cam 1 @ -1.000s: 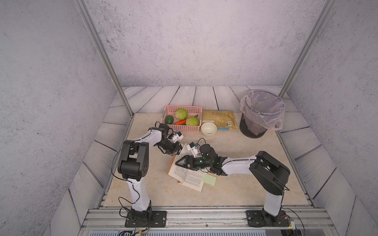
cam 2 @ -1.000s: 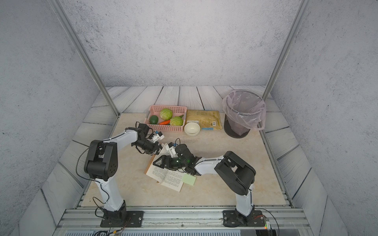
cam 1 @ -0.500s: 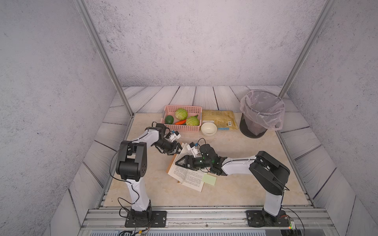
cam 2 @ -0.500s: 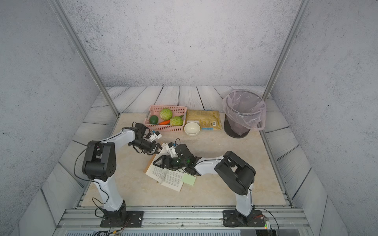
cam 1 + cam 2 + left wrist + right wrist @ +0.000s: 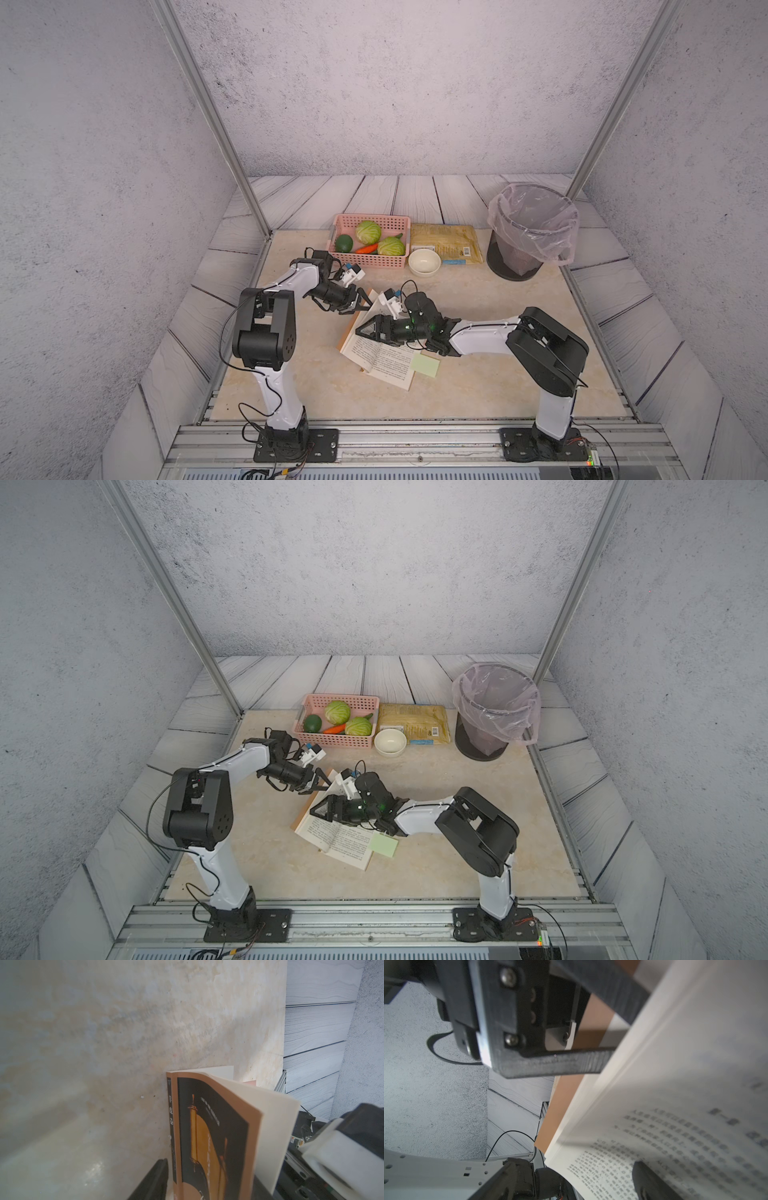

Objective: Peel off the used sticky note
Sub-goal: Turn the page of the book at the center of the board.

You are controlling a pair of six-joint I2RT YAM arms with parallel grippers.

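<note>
In both top views an open book (image 5: 386, 359) lies on the table (image 5: 478, 386). One side of the book, the brown cover (image 5: 371, 300), is lifted up. The green sticky note (image 5: 426, 365) sits at the outer edge of the book's flat page, on the side away from the lifted cover. Most of the note pokes out past the book over the table.

The left gripper (image 5: 362, 306) is at the lifted cover. Its fingers are spread apart, with the cover between them. The right gripper (image 5: 363, 328) hangs low over the middle of the book. Its fingers are spread wide and hold nothing.

Behind the book stand a pink basket (image 5: 365, 259) of vegetables, a white bowl (image 5: 424, 262) and a yellow packet (image 5: 446, 245). A bin (image 5: 515, 266) with a plastic bag stands well apart from the book. In a top view the note (image 5: 383, 845) shows at that same page edge.

In the left wrist view the cover (image 5: 207, 1136) stands up from the table. One dark finger (image 5: 153, 1180) is just beside the book's spine, with a small gap showing.

In the right wrist view the left gripper's two fingers (image 5: 560, 1061) stand on either side of the cover (image 5: 591, 1022). They are not pinching it. A printed page (image 5: 675, 1105) curves up. One finger (image 5: 652, 1180) of the right gripper is close against that page. I cannot tell if it touches.
</note>
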